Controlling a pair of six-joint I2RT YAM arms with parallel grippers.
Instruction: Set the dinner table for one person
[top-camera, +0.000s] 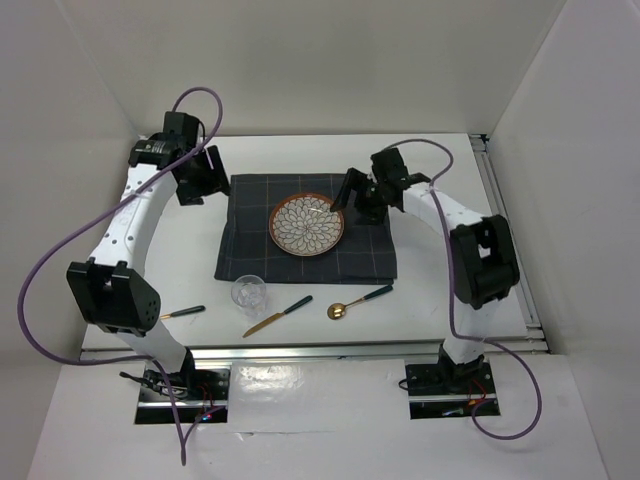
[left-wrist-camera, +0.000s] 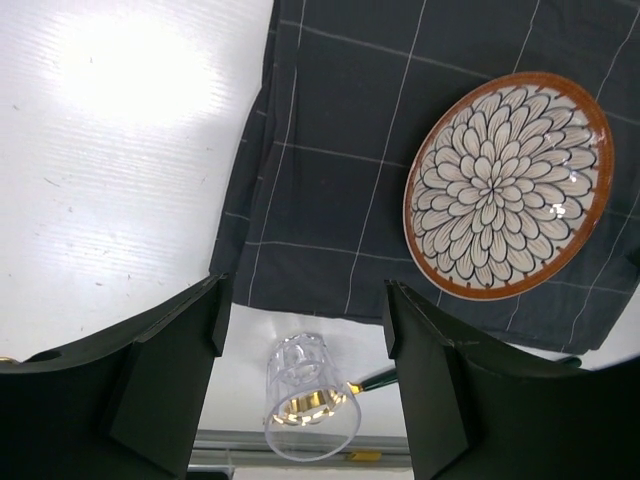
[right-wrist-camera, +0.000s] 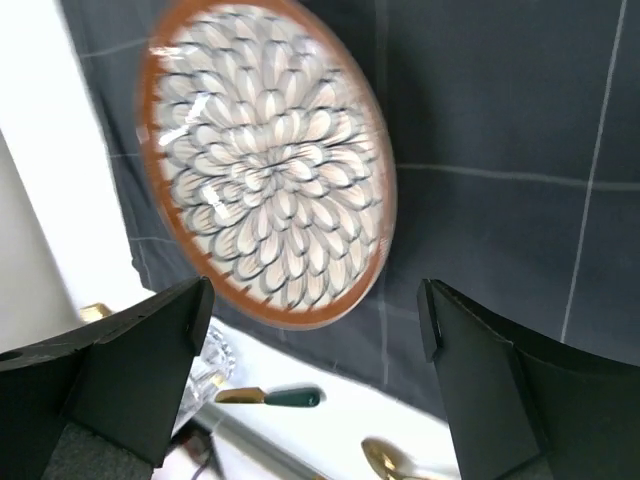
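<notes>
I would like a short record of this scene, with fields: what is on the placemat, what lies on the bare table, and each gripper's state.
placemat: dark grey checked cloth, carries the brown-rimmed patterned plate
bare dinner table, near side: clear glass, gold-bladed knife, gold spoon, another green-handled utensil
left gripper: open, empty, left of the placemat
right gripper: open, empty, beside the plate

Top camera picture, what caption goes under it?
Patterned plate set on the checked placemat; glass, knife and spoon wait on the dinner table.
</notes>
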